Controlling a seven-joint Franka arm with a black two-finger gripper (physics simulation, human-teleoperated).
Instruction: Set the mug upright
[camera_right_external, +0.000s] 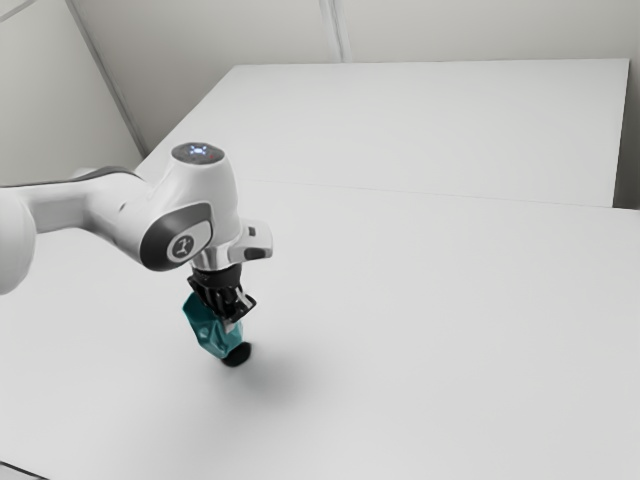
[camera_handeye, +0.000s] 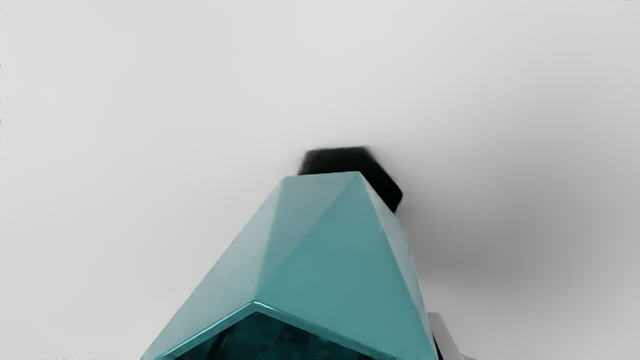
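Pale walls (camera_right_external: 440, 30) are seen behind a broad white table (camera_right_external: 450, 330), across which a soft grey shadow (camera_right_external: 275, 375) is spread beside the work. Low over the tabletop, the black gripper (camera_right_external: 234, 309) is placed right at the teal, faceted mug (camera_right_external: 206, 326), by which the task is to be judged. The mug is seen tilted, neither lying flat on its side nor standing straight: its wide end is raised toward the exterior view's left, close under the gripper, and its narrow end is pointed down toward the tabletop and the exterior view's right. In the wrist view the rim (camera_handeye: 255, 304) is turned toward the gripper, with some of the dark inside exposed. At the narrow end a black patch (camera_right_external: 237, 354) is shown; whether it is a dark foot or a deep shadow cannot be told, nor can it be settled whether the table is being touched there. How the jaws are set, wide, narrow or closed on the wall of the mug, cannot be told either, as too much is hidden by the mug and the hand. As for progress, the mouth can be judged to be partly up, but an upright stand is not shown. Still wanting, by that measure, are a mug brought to the vertical, a base set level on the table, and a stance that can be kept without support
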